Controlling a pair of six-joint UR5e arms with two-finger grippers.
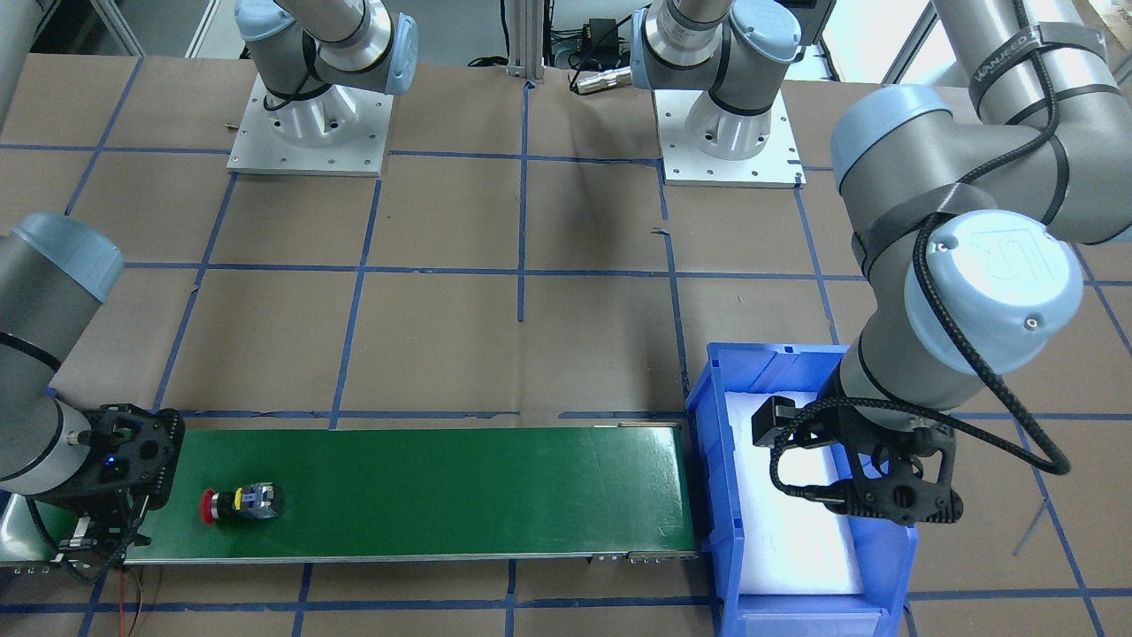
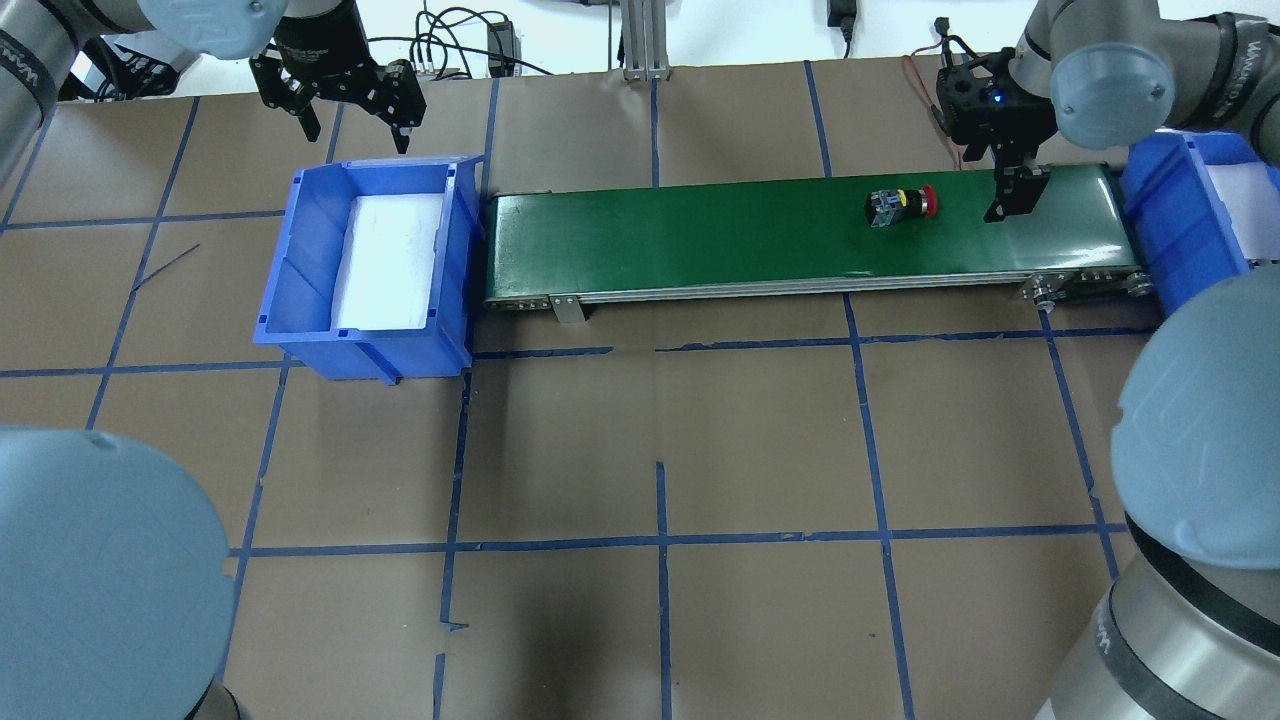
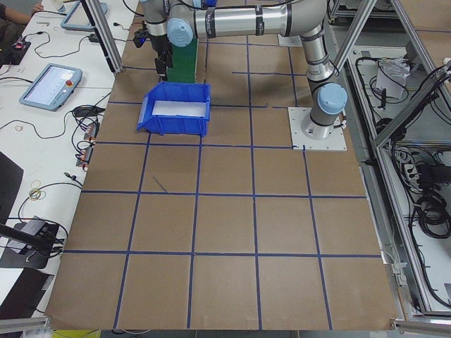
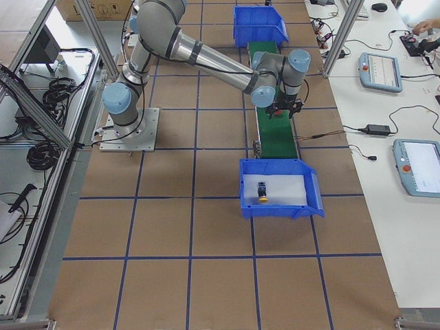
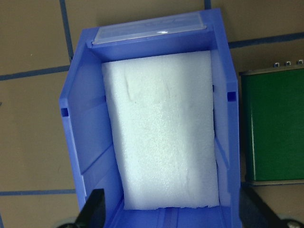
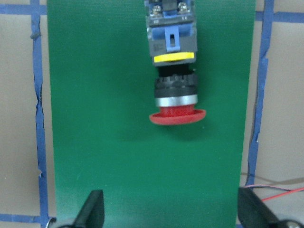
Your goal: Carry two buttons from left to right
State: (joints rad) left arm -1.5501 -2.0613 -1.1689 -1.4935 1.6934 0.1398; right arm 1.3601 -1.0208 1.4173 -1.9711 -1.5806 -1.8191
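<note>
The red button (image 1: 240,502) lies on its side on the green conveyor belt (image 1: 442,487), near the belt's end on my right side; it also shows in the overhead view (image 2: 900,206) and the right wrist view (image 6: 175,80). My right gripper (image 2: 1015,195) hangs open and empty over the belt just beyond the red cap, with both fingertips (image 6: 92,209) spread wide. The yellow button (image 4: 262,192) lies on the white foam in the right blue bin (image 4: 278,206). My left gripper (image 2: 352,125) is open and empty over the left blue bin (image 2: 300,270).
The left bin holds only a white foam pad (image 5: 161,137). The right bin (image 2: 1180,230) stands against the belt's end. Brown paper with blue tape lines covers the table (image 2: 660,450). Red wires (image 6: 275,192) run beside the belt.
</note>
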